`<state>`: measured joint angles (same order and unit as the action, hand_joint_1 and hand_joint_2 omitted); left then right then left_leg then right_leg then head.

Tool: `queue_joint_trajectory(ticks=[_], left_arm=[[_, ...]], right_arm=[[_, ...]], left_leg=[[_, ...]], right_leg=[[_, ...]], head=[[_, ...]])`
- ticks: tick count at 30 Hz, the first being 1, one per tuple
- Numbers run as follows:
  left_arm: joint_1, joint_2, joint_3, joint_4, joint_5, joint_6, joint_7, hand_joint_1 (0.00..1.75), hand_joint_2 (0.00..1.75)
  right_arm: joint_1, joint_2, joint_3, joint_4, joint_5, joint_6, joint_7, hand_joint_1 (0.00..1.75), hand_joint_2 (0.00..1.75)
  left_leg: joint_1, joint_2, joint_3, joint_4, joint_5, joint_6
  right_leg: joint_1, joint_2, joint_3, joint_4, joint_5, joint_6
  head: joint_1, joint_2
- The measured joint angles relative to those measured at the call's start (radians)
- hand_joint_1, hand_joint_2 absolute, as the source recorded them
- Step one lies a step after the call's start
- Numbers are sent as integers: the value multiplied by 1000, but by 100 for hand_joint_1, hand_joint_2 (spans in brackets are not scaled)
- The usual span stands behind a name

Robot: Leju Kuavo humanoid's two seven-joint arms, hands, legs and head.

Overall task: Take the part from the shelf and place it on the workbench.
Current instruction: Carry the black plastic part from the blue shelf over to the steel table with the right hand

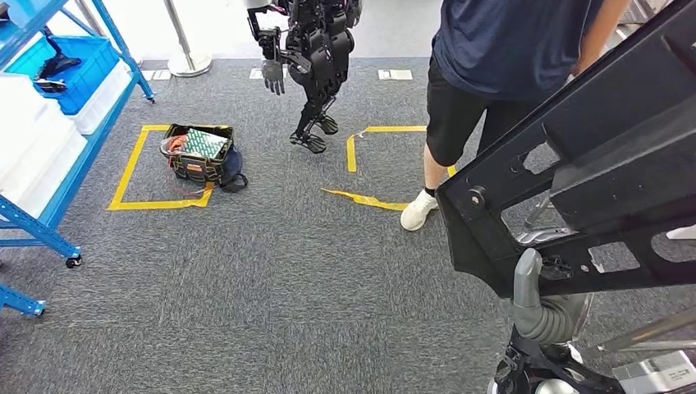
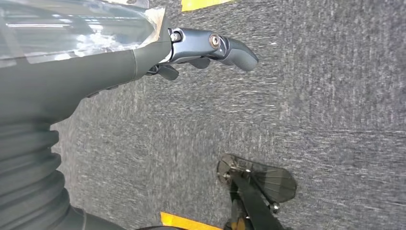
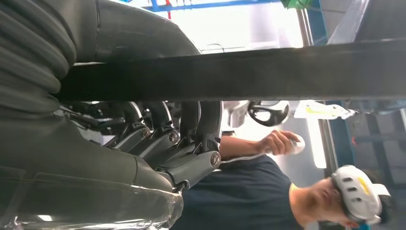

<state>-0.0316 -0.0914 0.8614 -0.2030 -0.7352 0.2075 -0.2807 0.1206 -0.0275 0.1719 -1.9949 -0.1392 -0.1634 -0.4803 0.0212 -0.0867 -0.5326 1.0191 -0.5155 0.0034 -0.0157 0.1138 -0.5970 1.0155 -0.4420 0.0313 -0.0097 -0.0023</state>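
- The grey carpet (image 1: pixel 271 279) fills most of the head view, from the lower left to the middle.
- A large black part (image 1: pixel 574 172), a flat angular frame with cut-out openings, fills the right side of the head view from the upper right corner down to the middle right. It is off the shelf and up in the air, borne by the right hand (image 1: pixel 538 308) at the lower right.
- In the right wrist view the right hand (image 3: pixel 186 139) has its dark fingers (image 3: pixel 206 120) curled round a black bar of the part (image 3: pixel 239 72) that runs across the middle of the frame; the fingers are clamped on it.
- A blue shelf rack (image 1: pixel 49 123) stands along the left edge of the head view, with a blue bin (image 1: pixel 78 70) and white bins (image 1: pixel 33 139) on it.
- A person (image 1: pixel 492 74) in a dark shirt, dark shorts and a white shoe stands at the upper right, just behind the part.
- Another black humanoid robot (image 1: pixel 316 57) stands at the top centre.
- A tool bag (image 1: pixel 199 154) lies inside a square of yellow tape (image 1: pixel 131 176) at the middle left.
- The left hand (image 2: pixel 210 48) hangs over the carpet in the left wrist view, at the upper middle; its fingers are loosely bent and hold nothing.
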Motion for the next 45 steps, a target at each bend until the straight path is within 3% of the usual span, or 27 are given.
queue_joint_trajectory(ticks=[1,2,4,6,8,9,10,12,14,15,17,19,21,22,24,26,28,30,32,33,35,37,39,40,42,44,45], left_arm=[[-1,0,0,0,0,0,0,0,175],[-2,-1,0,0,0,0,0,0,175],[-3,0,0,0,-1,0,0,0,175],[-1,1,1,0,-1,0,0,0,175],[0,2,2,0,-1,0,0,0,175],[0,2,3,0,0,0,1,0,175],[-1,1,3,0,0,0,1,0,175],[-1,1,4,0,1,0,2,0,175],[-2,0,5,0,2,1,2,0,175],[-2,0,6,0,3,1,2,0,175],[-4,-1,7,0,3,2,2,0,175],[-6,-2,7,-1,4,2,2,0,175],[-5,-3,7,-1,4,2,1,0,175],[-3,-4,7,0,4,2,1,0,175],[0,-4,7,0,4,2,1,0,175],[1,-4,7,0,5,3,1,0,175],[1,-4,7,0,4,4,1,0,175],[1,-4,7,0,4,7,2,0,175],[0,-5,7,0,3,10,2,0,175],[-1,-5,7,0,3,11,2,0,175],[-2,-5,7,-1,3,12,1,0,175],[0,-4,8,-1,3,12,1,0,175],[0,-4,8,-1,3,12,1,0,175],[0,-4,8,-1,3,12,1,0,175],[0,-5,8,-1,3,11,1,0,175],[0,-5,8,0,2,6,1,0,175],[0,-4,8,0,2,2,0,0,175]], right_arm=[[0,0,0,0,0,0,0,175,175],[2,-1,0,0,0,0,-1,175,175],[2,-2,0,0,0,0,-1,175,175],[0,-2,1,1,0,0,-1,175,175],[2,-3,1,3,-2,1,-1,175,175],[3,-3,1,4,-2,2,-1,175,175],[3,-3,1,5,-3,3,-1,175,175],[2,-3,1,6,-5,6,-2,175,175],[-1,-3,2,7,-7,11,-3,175,175],[-2,-3,2,8,-8,12,-4,175,175],[-3,-5,1,9,-9,14,-5,175,175],[-4,-6,1,9,-11,15,-5,175,175],[-6,-6,1,10,-12,16,-5,175,175],[-7,-6,1,11,-12,17,-5,175,175],[-7,-6,1,14,-12,17,-5,175,175],[-7,-6,1,16,-12,17,-5,175,175],[-8,-6,1,17,-14,17,-6,175,175],[-9,-6,1,17,-15,18,-7,175,175],[-8,-6,1,17,-15,18,-8,175,175],[-7,-7,1,17,-15,18,-8,175,175],[-8,-9,1,17,-15,18,-8,175,175],[-9,-10,2,18,-15,18,-8,175,175],[-8,-11,2,21,-15,18,-8,175,175],[-8,-12,2,23,-15,18,-8,175,175],[-8,-12,2,25,-15,18,-8,175,175],[-11,-12,2,25,-15,18,-8,175,175],[-12,-12,2,25,-15,18,-8,175,175]], left_leg=[[-4,13,-1,-2,3,7],[-6,26,0,-7,8,17],[-7,54,2,-17,18,34],[-11,84,1,-21,21,42],[-14,115,-1,-21,20,43],[-14,129,-1,-21,19,43],[-15,142,-1,-21,18,42],[-16,163,3,-20,15,37],[-22,181,7,-18,9,27],[-24,189,10,-18,6,23],[-22,204,15,-19,3,14],[-16,174,5,11,-24,3],[-11,114,-45,121,-86,-3],[-10,96,-80,190,-116,-5],[-10,85,-125,266,-128,-6],[-8,77,-102,201,-68,-4],[-2,37,-44,70,-6,-1],[-1,8,-15,3,9,2],[-6,26,-12,-6,10,14],[-7,40,-9,-11,14,22],[-6,67,-3,-22,24,36],[-11,94,-3,-24,25,42],[-14,123,-4,-24,24,43],[-14,136,-4,-24,23,43],[-15,158,0,-23,20,38],[-21,177,6,-22,12,29],[-25,186,10,-21,9,24]], right_leg=[[-3,12,-7,-3,5,9],[-5,8,-13,-1,6,15],[-2,-40,-42,41,-13,16],[0,-92,-98,160,-67,9],[-1,-101,-147,270,-106,10],[-1,-103,-148,278,-105,16],[-1,-109,-127,244,-91,24],[0,-144,-46,104,-49,35],[7,-172,11,7,-24,30],[11,-174,17,-4,-23,23],[11,-152,17,-6,-18,11],[2,-131,20,-11,-14,-4],[-2,-111,22,-14,-12,-17],[-2,-100,21,-13,-11,-21],[0,-75,21,-12,-11,-23],[0,-49,23,-11,-11,-22],[2,-25,22,-6,-11,-19],[4,-3,14,-4,-9,-8],[2,20,3,-6,-2,8],[1,16,-4,-2,-3,13],[6,-31,-38,53,-31,13],[7,-86,-99,180,-88,6],[5,-101,-143,274,-118,10],[3,-105,-138,267,-110,17],[2,-136,-68,143,-66,33],[7,-188,3,21,-28,33],[11,-202,18,-3,-21,27]], head=[[1,0],[0,0],[5,0],[10,0],[11,0],[11,0],[11,0],[12,0],[10,0],[9,0],[8,0],[5,0],[0,0],[-1,0],[-1,0],[-2,0],[-1,0],[0,0],[0,0],[0,0],[7,0],[13,0],[14,0],[14,0],[14,0],[15,0],[15,0]])
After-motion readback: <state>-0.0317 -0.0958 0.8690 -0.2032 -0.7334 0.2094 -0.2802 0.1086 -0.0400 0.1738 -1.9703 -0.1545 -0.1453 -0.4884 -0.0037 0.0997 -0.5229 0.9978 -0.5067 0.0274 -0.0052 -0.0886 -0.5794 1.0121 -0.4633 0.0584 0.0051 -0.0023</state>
